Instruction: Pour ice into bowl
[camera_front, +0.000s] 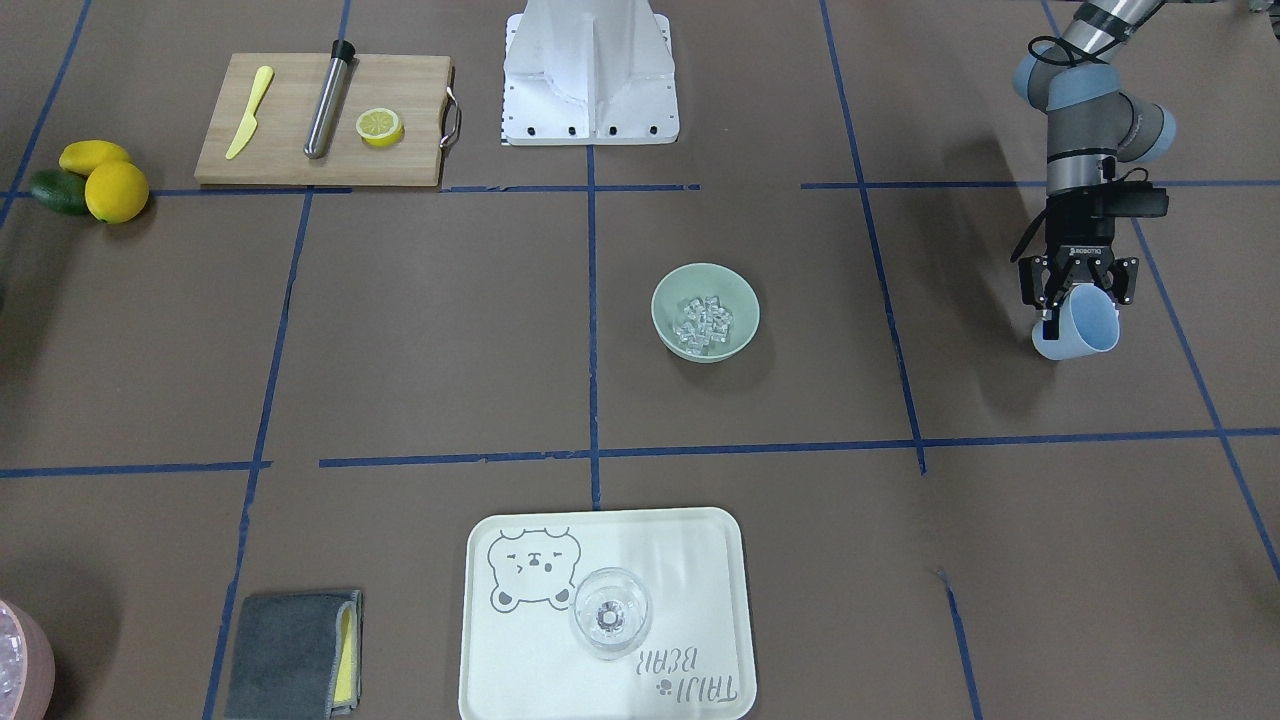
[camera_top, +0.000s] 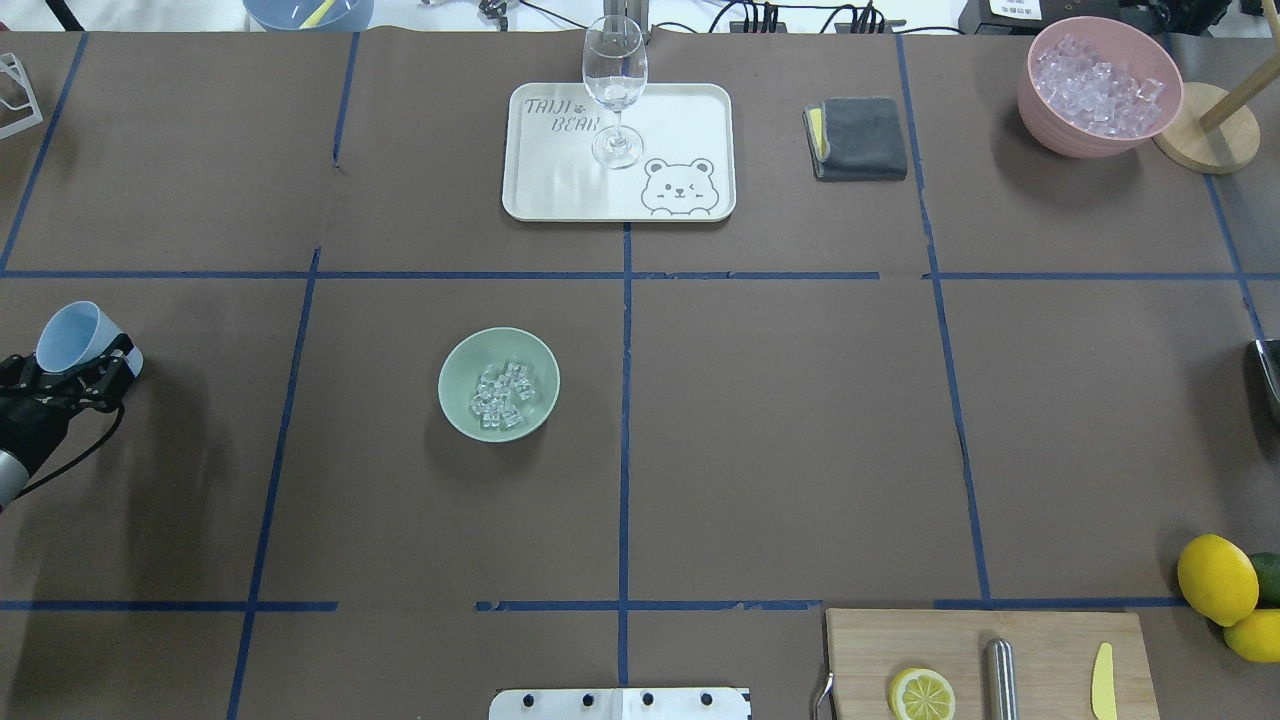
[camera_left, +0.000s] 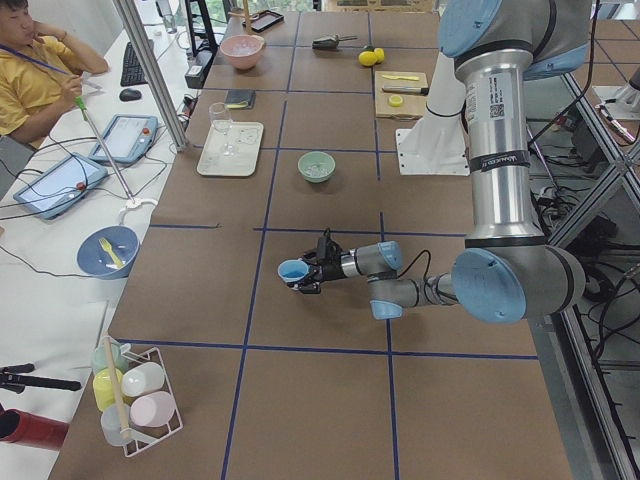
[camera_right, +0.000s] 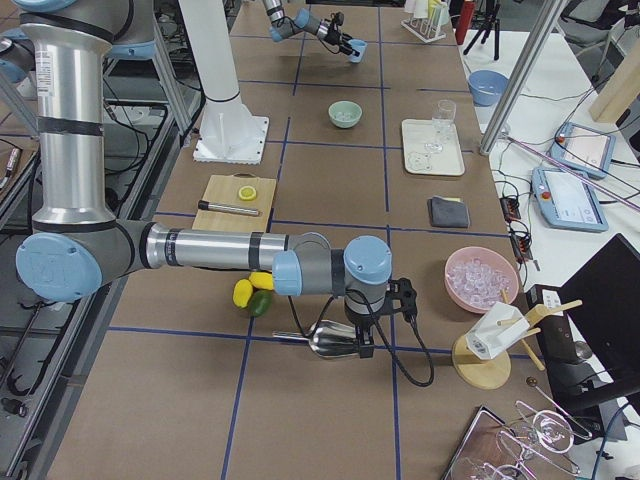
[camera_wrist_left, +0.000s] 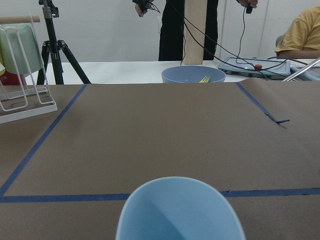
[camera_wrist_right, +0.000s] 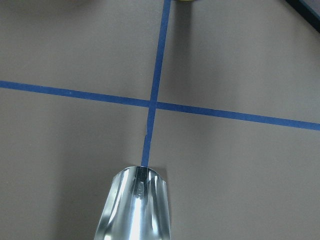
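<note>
The sage-green bowl (camera_front: 672, 300) stands near the table's middle with several clear ice cubes (camera_front: 703, 325) in it; it also shows in the overhead view (camera_top: 460, 375). My left gripper (camera_front: 1078, 303) is shut on a light blue cup (camera_front: 1088, 325) (camera_top: 70, 335), tilted on its side, far out to my left of the bowl. The left wrist view shows the cup (camera_wrist_left: 180, 210) empty inside. My right gripper (camera_right: 365, 340) is high at the table's right end, above a metal scoop (camera_wrist_right: 135, 207). That gripper is open.
A white tray (camera_top: 560, 190) with a wine glass (camera_top: 614, 90) sits at the far side. A grey cloth (camera_top: 860, 138) and a pink bowl of ice (camera_top: 1060, 130) lie far right. A cutting board (camera_top: 870, 650) and lemons (camera_top: 1215, 578) are near right.
</note>
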